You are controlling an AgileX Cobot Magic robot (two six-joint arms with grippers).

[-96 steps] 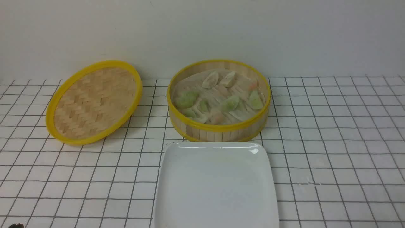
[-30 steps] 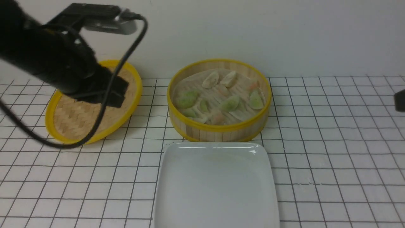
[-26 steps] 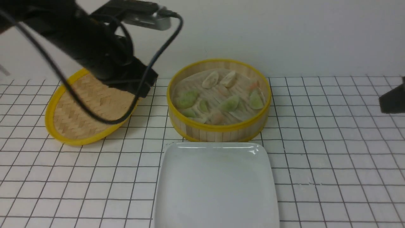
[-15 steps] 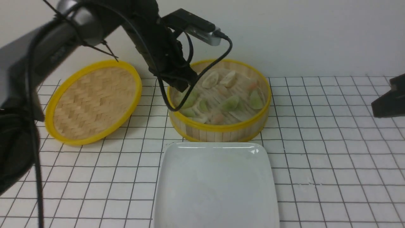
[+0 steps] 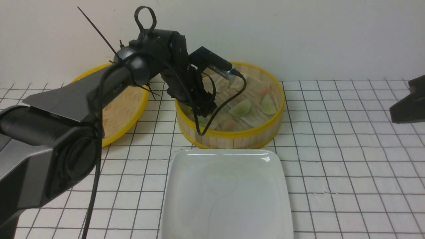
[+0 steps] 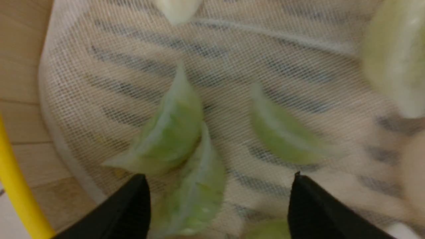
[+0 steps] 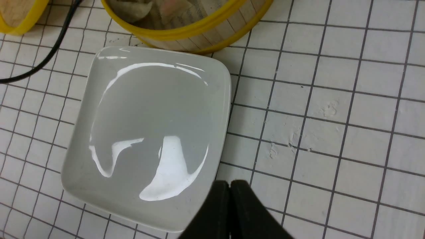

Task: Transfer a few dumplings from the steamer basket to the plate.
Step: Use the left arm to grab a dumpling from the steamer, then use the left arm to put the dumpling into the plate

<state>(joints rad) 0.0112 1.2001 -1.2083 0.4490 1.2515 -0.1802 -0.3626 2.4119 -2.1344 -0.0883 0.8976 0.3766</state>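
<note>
Up front, our left gripper (image 5: 205, 111) hung inside the steamer basket (image 5: 232, 134), over its left side. The plate (image 5: 229, 199), just in front of the basket, held nothing.

At the left wrist, we saw the jaws spread wide, straddling a green dumpling (image 6: 196, 192) that touched a second dumpling (image 6: 169, 132).

At the right wrist, our right gripper (image 7: 230, 186) was pinched together and empty, just beside the plate.

We judged the first pick to be still ahead. The next move called for lowering slightly and closing gently on one dumpling alone.
</note>
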